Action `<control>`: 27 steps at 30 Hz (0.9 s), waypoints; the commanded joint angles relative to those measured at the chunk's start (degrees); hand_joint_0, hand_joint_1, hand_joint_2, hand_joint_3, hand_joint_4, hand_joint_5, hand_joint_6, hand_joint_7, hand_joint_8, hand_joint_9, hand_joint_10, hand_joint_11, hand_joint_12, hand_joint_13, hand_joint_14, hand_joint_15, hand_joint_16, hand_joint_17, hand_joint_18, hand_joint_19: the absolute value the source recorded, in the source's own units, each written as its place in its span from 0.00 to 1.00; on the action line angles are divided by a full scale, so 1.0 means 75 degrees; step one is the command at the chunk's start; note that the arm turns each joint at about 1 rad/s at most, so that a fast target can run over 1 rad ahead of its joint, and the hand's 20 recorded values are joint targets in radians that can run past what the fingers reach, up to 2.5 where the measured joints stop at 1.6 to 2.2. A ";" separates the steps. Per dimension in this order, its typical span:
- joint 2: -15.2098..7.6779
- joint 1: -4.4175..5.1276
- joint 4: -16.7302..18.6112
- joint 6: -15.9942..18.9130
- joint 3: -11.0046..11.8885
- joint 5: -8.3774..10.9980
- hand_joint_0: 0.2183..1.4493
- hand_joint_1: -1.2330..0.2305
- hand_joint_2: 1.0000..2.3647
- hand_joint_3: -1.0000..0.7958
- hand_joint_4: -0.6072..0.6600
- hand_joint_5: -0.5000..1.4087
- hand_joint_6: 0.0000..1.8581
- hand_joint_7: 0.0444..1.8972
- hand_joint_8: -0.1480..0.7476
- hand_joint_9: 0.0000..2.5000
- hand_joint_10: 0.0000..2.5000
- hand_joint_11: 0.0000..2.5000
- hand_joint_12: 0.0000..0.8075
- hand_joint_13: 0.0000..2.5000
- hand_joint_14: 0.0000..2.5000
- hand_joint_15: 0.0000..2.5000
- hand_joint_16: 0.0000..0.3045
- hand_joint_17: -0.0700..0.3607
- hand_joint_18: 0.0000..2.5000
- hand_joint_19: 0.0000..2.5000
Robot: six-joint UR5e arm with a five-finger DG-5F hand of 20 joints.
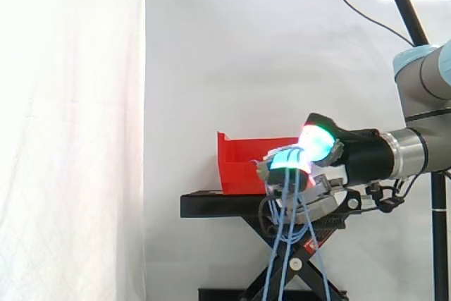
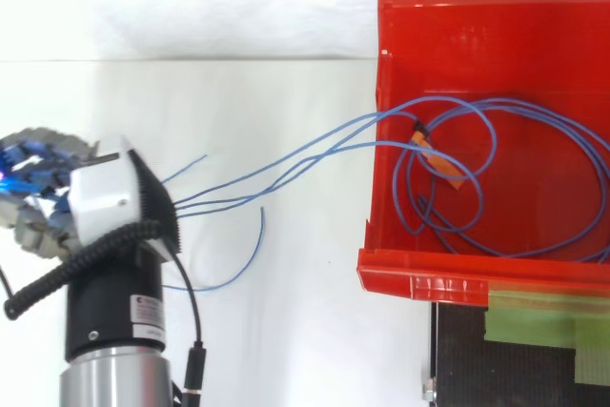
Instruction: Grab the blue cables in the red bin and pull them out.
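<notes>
The hand is curling tight round the bunched blue cables. They are looking thin, bendy and slippery, trailing from it into the red bin.

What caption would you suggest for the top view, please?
Hand grips blue cables leading over the red bin's wall, loops inside.

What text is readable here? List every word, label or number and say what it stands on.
No text can be read.
The small label on the arm: print too small to read.
The orange tag on the blue cables: no legible marks.
The green tape by the red bin: no writing visible.
</notes>
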 commanded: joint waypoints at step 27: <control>0.0000 0.0052 -0.0477 0.0549 -0.0003 -0.0272 0.57 0.25 0.00 0.00 0.62 0.76 0.20 0.44 0.50 0.49 0.01 0.41 0.37 0.46 1.00 0.49 0.12 0.36 0.59 0.78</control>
